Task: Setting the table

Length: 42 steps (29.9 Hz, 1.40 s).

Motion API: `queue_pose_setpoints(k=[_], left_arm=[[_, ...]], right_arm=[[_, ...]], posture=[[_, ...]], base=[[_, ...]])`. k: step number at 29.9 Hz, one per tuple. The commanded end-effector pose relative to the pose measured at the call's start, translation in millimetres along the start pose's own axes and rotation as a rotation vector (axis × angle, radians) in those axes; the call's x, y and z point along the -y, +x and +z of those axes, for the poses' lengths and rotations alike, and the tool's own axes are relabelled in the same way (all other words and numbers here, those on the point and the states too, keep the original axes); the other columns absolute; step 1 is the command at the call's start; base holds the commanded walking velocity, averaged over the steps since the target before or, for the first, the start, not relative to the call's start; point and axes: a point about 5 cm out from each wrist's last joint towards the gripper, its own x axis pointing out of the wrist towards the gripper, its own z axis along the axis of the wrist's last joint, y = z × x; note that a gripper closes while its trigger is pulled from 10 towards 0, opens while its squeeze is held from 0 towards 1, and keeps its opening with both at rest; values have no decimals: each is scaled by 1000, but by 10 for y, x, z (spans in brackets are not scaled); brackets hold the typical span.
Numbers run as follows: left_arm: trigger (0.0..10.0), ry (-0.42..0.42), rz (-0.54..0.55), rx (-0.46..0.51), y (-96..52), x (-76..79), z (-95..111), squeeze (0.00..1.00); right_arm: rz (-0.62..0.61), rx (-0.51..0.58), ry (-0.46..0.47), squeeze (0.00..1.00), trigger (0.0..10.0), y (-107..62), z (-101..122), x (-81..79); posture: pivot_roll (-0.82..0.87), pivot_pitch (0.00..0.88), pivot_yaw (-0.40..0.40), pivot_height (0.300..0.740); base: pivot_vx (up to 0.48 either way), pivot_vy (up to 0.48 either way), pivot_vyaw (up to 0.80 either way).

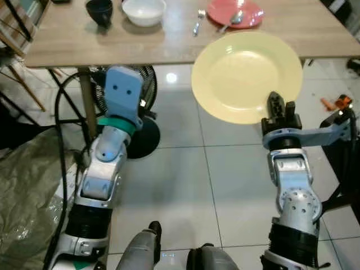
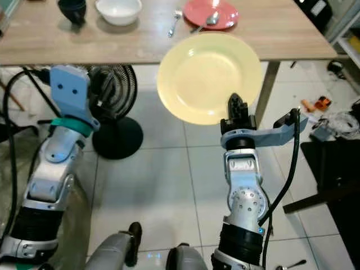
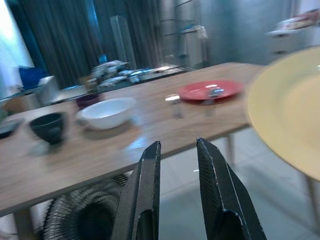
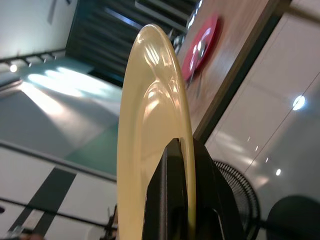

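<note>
- Left eye view: the right gripper (image 1: 279, 107) pinches the round pale-yellow plate (image 1: 246, 76) at its 5 o'clock rim, and the plate hangs tilted to the left over the tiled floor (image 1: 180, 169) with its far edge above the near edge of the wooden table (image 1: 67, 39). Risk: that one-edge hold could let it tip or knock the table edge.
- Right eye view: the red plate with a spoon (image 2: 211, 13) sits at 12 o'clock beyond it, a silver fork (image 2: 174, 22) at 11; set down too far and it rides onto them.
- Left wrist view: the left gripper (image 3: 179, 150) is slightly parted and empty, with a white bowl (image 3: 107, 112) ahead.
- Right wrist view: black fingers (image 4: 167, 200) clamp the rim.
</note>
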Motion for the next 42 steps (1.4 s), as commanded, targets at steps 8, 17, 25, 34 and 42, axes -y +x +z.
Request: queue_pose_setpoints(k=[8, 17, 25, 34, 42], left_arm=[[10000, -1, -11, -4, -7, 12, -18, 0], [10000, -1, -14, -4, -8, 15, -20, 0], [10000, -2, -14, -4, -6, 15, -20, 0], [10000, -3, -16, -4, -3, 15, -19, 0], [10000, -3, -18, -4, 0, 15, -17, 0]], right_arm=[[-4, 9, -3, 0, 10000, -16, 19, 17], [-4, 9, -3, 0, 10000, -19, 18, 17], [-4, 10, -3, 0, 10000, -19, 20, 15], [-5, 10, -3, 0, 10000, -19, 19, 15], [-7, 10, -2, 0, 10000, -23, 12, 17]], posture=[[124, 60, 15, 740], [122, 58, 16, 740], [122, 60, 16, 740], [122, 62, 19, 740], [122, 65, 21, 740]], base=[[-267, 0, 0], [-267, 0, 0], [-269, 0, 0], [-267, 0, 0], [-269, 0, 0]])
